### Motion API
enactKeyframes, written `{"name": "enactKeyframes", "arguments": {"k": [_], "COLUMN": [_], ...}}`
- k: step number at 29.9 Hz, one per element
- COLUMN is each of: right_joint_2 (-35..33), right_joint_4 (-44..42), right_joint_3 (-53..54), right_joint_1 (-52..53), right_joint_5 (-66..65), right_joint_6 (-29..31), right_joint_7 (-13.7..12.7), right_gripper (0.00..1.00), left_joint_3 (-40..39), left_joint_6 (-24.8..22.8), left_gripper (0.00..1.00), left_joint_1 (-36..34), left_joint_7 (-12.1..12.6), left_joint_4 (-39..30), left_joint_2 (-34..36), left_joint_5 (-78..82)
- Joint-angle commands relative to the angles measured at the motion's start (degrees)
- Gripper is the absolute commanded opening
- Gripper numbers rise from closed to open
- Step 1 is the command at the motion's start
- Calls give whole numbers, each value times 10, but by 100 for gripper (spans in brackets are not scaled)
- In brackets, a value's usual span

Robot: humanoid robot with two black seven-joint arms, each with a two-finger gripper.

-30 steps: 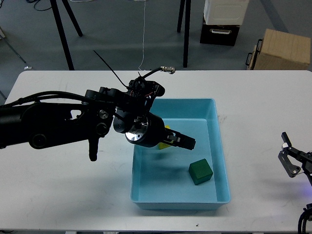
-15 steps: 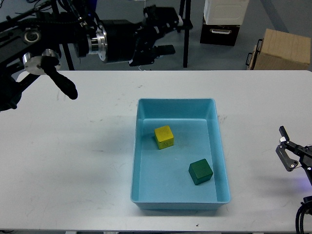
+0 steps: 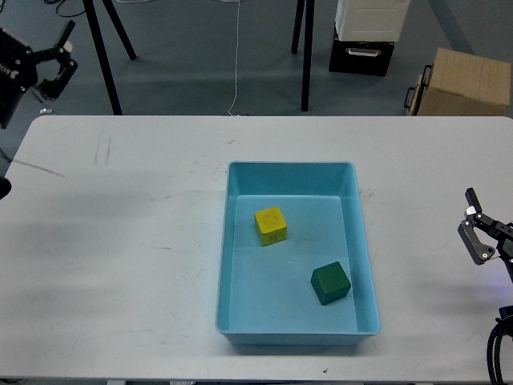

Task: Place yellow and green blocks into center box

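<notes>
A light blue box (image 3: 288,167) sits at the middle of the white table. A yellow block (image 3: 270,225) lies inside it near the centre. A green block (image 3: 330,282) lies inside it toward the front right. My left gripper (image 3: 53,56) is at the far top-left corner, beyond the table's back edge, open and empty. My right gripper (image 3: 476,224) is at the right edge above the table, open and empty. Both are well away from the box.
Beyond the table's back edge are black tripod legs (image 3: 103,56), a black and white case (image 3: 365,36) and a wooden cabinet (image 3: 463,82) on the floor. A faint pen mark (image 3: 103,149) is on the table at back left.
My left arm has pulled out of the box and swung up and far left, leaving the yellow block inside the box. The right gripper has barely moved.
</notes>
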Motion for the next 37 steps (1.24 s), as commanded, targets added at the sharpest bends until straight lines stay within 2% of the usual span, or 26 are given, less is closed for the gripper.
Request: {"name": "enactKeyframes", "arguments": {"k": [1,6,13,25,37], "right_joint_2": [0,0,0,0,-12], "right_joint_4": [-3,-7,-9,-3,18], "right_joint_3": [6,5,-6,-69,-77], "right_joint_1": [-11,-22,-35,-56,-67], "right_joint_5": [-1,-2,-1,-1,0], "right_joint_6": [0,-1,-2,1,0], "right_joint_7": [13,15,13,14,14], "right_gripper": [100,100,100,100,100], "left_joint_3": [-60,-66,-66,-64,-51], "left_joint_6": [0,0,0,0,0], "left_gripper": [98,100,100,100,100], "left_joint_1": [166,290,371,379,375], "left_joint_7": [-4,-2,-2,1,1], "left_joint_4": [-66,-107,-106,-109,-138], "left_joint_2": [-77,-139,-161,-161,-161], "left_joint_5": [-90,-136,-140,-140,-140]}}
